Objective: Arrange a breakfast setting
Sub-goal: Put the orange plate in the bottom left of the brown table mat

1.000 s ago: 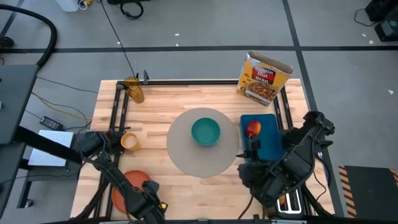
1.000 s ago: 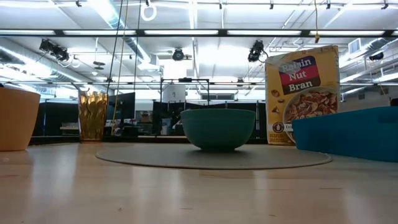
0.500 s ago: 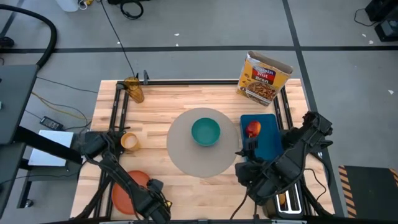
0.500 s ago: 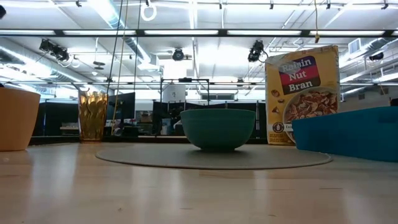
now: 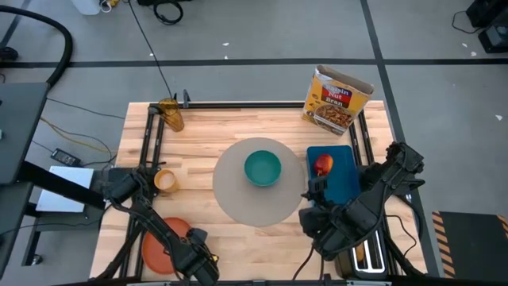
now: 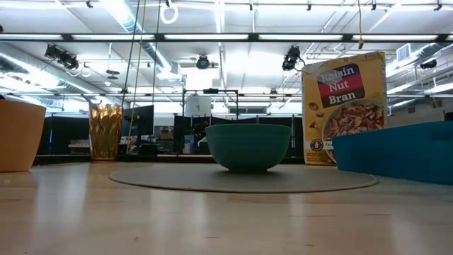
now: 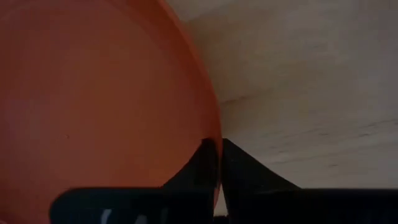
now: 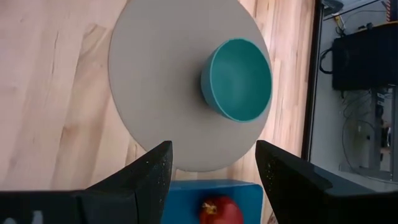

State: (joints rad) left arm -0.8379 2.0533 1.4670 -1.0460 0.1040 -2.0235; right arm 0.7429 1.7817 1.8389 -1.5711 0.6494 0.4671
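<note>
Left claw (image 7: pixel 217 163) pinched on the rim of the orange plate (image 5: pixel 163 238), at the counter (image 5: pixel 198 143) corner nearest the left arm, well apart from the grey placemat (image 5: pixel 258 202). Placemat up and to the right of the plate in the high view; teal bowl (image 5: pixel 262 168) already on it. Left arm clearly nearer the plate. Right claw (image 8: pixel 211 171) spread wide, hovering just beside the placemat's near edge, red apple (image 5: pixel 323 164) on the blue tray (image 5: pixel 341 187) beyond.
</note>
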